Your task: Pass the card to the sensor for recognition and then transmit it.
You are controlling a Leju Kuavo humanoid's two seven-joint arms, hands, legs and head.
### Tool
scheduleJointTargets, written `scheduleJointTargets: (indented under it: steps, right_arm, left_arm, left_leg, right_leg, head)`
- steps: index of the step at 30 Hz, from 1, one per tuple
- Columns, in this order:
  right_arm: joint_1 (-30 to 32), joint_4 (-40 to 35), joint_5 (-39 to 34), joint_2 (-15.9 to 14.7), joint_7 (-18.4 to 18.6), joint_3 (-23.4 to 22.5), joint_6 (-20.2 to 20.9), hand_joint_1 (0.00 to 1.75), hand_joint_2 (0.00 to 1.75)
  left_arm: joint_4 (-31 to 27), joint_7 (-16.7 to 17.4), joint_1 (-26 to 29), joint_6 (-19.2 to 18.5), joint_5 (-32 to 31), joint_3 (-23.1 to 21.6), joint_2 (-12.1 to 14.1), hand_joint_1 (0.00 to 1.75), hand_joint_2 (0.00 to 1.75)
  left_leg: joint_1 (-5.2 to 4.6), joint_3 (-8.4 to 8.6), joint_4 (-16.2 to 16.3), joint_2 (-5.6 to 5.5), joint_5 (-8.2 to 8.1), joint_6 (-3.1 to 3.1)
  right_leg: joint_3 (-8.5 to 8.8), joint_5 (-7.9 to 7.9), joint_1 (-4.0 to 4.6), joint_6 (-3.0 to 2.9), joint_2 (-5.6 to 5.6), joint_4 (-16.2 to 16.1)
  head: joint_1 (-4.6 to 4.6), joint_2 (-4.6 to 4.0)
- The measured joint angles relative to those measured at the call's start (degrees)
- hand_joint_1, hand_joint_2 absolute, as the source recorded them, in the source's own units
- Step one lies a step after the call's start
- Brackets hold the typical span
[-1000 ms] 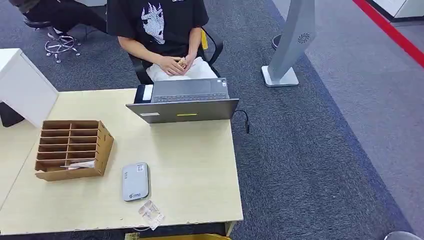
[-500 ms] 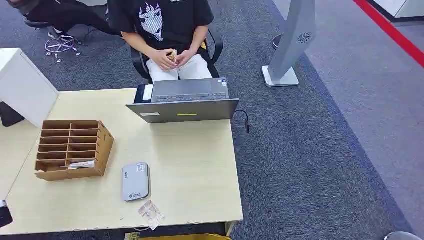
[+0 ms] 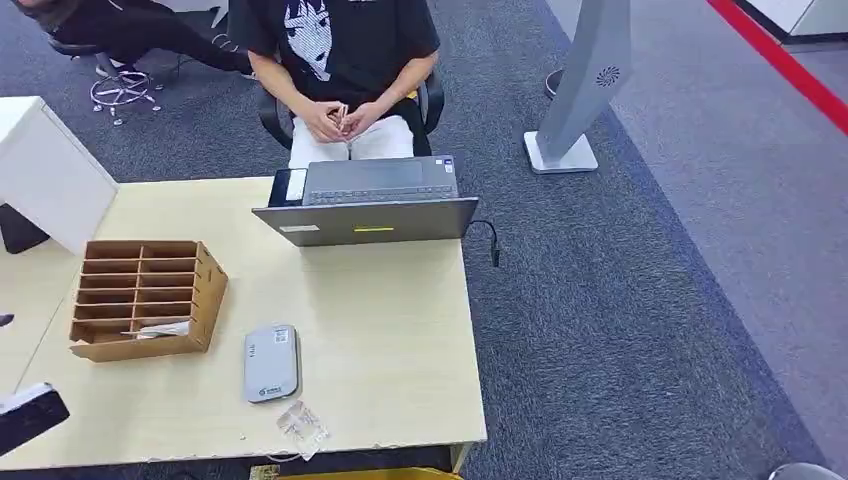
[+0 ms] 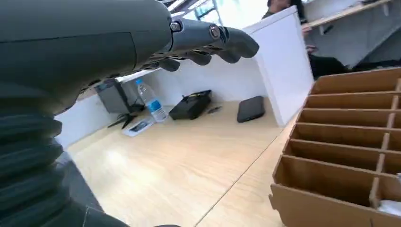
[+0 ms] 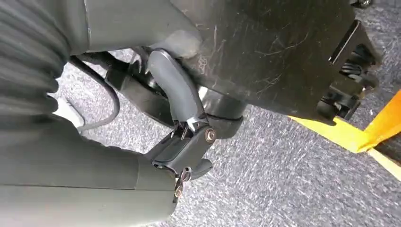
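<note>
Nothing of the task is done yet: the card point(image 3: 160, 328) lies in the bottom slot of the rack point(image 3: 145, 298), the sensor point(image 3: 271, 362) sits untouched just beside it on the desk point(image 3: 380, 330). The left hand point(image 4: 142, 42) hovers near the rack, fingers loosely spread and grasping nothing; the right hand point(image 5: 182, 118) hangs by the floor, fingers curled in, empty. A laptop point(image 3: 368, 200) and seated person point(image 3: 340, 70) wait beyond; the rack's dividers may crowd the pick

Light wooden table point(image 3: 400, 330), bearing: compartmented cardboard organizer point(image 3: 145, 297) nearest the left hand point(image 3: 30, 415); grey card reader point(image 3: 271, 362); clear plastic sleeve point(image 3: 302, 428); laptop point(image 3: 368, 203) lying farthest.
</note>
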Motion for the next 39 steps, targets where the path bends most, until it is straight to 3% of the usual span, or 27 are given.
scheduleJointTargets:
  steps: [7,17,21,30,39]
  right_arm:
    - [-1.3,1.2,-0.1,0.2,-1.3,0.2,1.3,0.00,1.75]
    - [-2.6,3.3,-0.2,0.9,-3.1,0.2,2.3,0.00,1.75]
    - [-3.1,4.3,-0.1,1.4,-4.0,0.2,2.8,0.00,1.75]
    - [-3.9,6.1,0.2,2.3,-5.1,0.1,3.7,0.00,1.75]
    - [-4.1,6.8,0.2,2.7,-5.2,0.0,3.8,0.00,1.75]
  left_arm:
    - [5.5,-0.1,-3.7,4.2,-3.8,-4.6,-7.3,0.00,1.75]
    - [8.8,-0.5,-7.3,3.4,-6.0,-7.1,-10.5,0.00,1.75]
    - [9.5,-0.5,-9.2,2.5,-7.1,-7.8,-10.6,0.00,1.75]
    - [10.2,-1.3,-17.3,-1.7,-9.1,-9.8,-7.5,0.00,1.75]
    - [10.4,-1.4,-19.4,-1.8,-9.2,-11.7,-6.7,0.00,1.75]
  left_leg:
    - [0.00,-0.01,0.0,-0.01,0.00,0.00]
    - [0.01,0.00,0.0,0.00,0.00,0.00]
    - [0.01,0.01,0.0,-0.01,0.01,0.00]
    - [0.01,0.01,0.0,0.00,0.04,0.01]
    - [0.00,0.02,0.0,0.01,0.04,0.01]
  right_leg:
    - [0.00,0.01,0.00,0.01,0.00,0.0]
    - [-0.02,0.01,0.01,0.01,0.01,0.0]
    - [-0.02,0.01,0.01,0.01,0.00,0.0]
    - [-0.01,0.06,0.02,0.01,0.02,0.0]
    - [-0.03,0.05,0.02,0.01,0.06,0.0]
  head:
    - [0.04,0.00]
    - [0.00,0.00]
    - [0.00,0.00]
    - [0.00,0.02]
    - [0.00,0.02]
